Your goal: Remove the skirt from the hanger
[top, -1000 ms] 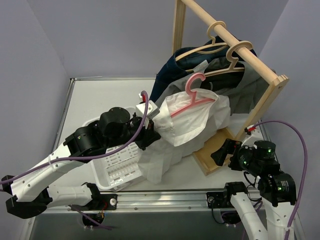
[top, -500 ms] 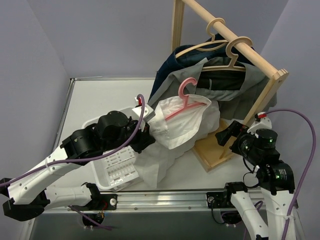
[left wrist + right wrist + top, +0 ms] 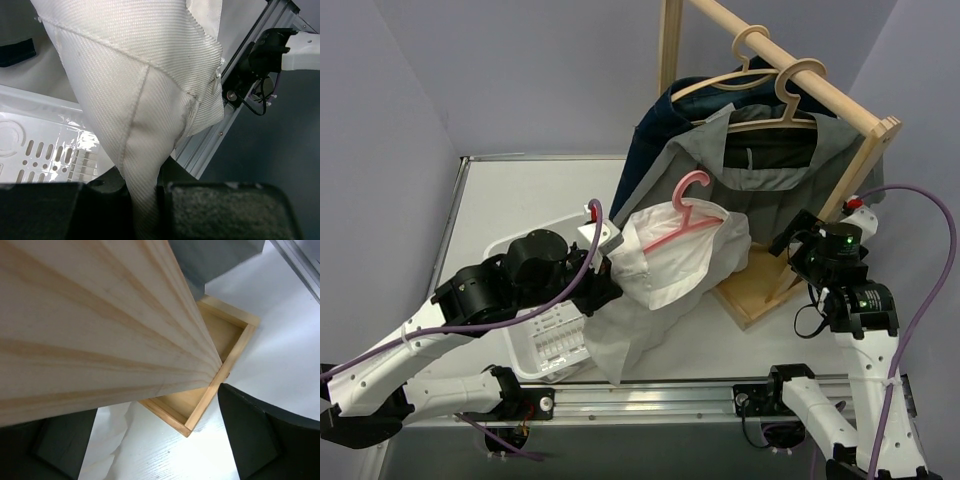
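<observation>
The skirt (image 3: pixel 670 265), on its pink hanger (image 3: pixel 683 207), drapes past the basket (image 3: pixel 535 340) rim toward the near edge of the tabletop (image 3: pixel 520 200), and bare tabletop lies behind. Both have sunk leftward, away from the rack (image 3: pixel 845 165). The left claw (image 3: pixel 145 205) pinches skirt fabric, its arm stretched rightward. The right claw (image 3: pixel 155 440), now raised, gapes beside the rack's post.
</observation>
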You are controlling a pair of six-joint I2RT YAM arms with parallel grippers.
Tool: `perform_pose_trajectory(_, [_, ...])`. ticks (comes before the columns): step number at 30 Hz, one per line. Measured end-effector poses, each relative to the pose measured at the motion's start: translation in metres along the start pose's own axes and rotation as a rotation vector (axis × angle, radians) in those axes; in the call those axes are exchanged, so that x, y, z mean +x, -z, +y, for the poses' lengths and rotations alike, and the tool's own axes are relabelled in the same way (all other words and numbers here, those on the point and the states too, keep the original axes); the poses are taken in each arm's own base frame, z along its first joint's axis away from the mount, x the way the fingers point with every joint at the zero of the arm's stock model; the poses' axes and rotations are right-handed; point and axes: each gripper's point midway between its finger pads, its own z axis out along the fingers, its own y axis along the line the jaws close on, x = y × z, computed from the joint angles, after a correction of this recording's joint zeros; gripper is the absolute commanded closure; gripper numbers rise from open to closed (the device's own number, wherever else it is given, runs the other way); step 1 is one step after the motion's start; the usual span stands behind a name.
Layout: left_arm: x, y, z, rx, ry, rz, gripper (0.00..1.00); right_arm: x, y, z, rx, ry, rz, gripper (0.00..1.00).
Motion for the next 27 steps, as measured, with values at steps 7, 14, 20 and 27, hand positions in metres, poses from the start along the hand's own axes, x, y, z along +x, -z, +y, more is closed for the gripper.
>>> perform_pose_trajectory(7, [0.008, -0.003, -0.004, 0.028, -0.014, 0.029, 0.98, 0.002, 0.01, 0.012, -0.079, 0.0, 0.026, 0.01])
perform_pose_trajectory(14, [0.015, -0.018, -0.007, 0.052, -0.021, 0.079, 0.98, 0.009, 0.057, 0.04, -0.314, 0.038, 0.056, 0.03])
perform_pose_trajectory(20, [0.02, -0.031, -0.01, 0.069, -0.026, 0.115, 0.98, 0.005, 0.098, 0.054, -0.449, 0.053, 0.047, 0.03])
perform_pose_trajectory(27, [0.024, -0.039, -0.013, 0.087, -0.029, 0.139, 0.98, 0.02, 0.113, 0.08, -0.625, 0.092, 0.15, 0.06])
